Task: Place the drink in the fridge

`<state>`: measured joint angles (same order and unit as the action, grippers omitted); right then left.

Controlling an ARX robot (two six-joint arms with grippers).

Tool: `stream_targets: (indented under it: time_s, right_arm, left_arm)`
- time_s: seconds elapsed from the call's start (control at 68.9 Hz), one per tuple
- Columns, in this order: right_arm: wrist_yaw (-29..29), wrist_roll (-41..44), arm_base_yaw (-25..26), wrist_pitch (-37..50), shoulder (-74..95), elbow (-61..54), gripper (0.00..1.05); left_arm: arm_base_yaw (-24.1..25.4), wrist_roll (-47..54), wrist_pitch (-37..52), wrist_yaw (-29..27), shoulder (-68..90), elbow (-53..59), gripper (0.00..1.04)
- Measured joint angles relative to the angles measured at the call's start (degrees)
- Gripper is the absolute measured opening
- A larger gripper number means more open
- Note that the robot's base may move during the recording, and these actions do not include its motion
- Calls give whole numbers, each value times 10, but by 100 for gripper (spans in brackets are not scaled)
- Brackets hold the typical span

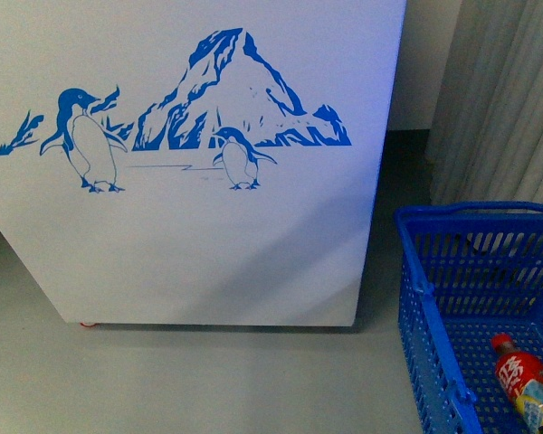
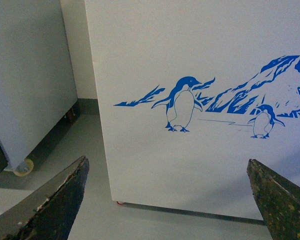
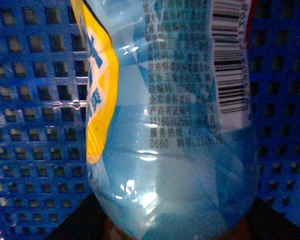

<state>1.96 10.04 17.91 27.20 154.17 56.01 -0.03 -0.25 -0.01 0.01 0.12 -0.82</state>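
Observation:
The fridge [image 1: 190, 235] fills the front view as a white panel with blue penguins and a mountain; its lid is out of view. The drink [image 1: 522, 380], with a red cap and red label, lies inside a blue basket at the lower right. In the right wrist view the drink [image 3: 170, 125] is very close, pale blue with a yellow patch and a barcode. My right gripper [image 3: 175, 225] is shut on it, with dark fingers showing at either side. My left gripper [image 2: 167, 165] hangs open with nothing between its fingers, facing the fridge [image 2: 200, 60] front low down.
The blue mesh basket [image 1: 452, 271] stands on the grey floor [image 1: 208, 380] to the right of the fridge, and its walls [image 3: 35, 100] surround the bottle. A plain grey-white cabinet [image 2: 25, 90] on casters stands left of the fridge. A curtain [image 1: 507, 90] hangs at the right.

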Motion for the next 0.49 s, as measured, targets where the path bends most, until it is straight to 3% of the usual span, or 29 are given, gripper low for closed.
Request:
stream_targets:
  time_s: [0.247,0.363,0.493]
  right_arm:
    - [43,-21,-15,-14,-288,-151,42]
    - [77,-50,-48,-98,-562,-222,42]
    - [81,-78,-68,-166,-751,-226,42]
  left_arm:
    - [0,0,0,0,0,0,97]
    - [0,0,0,0,0,0,97]
    - [0,0,0,0,0,0,97]
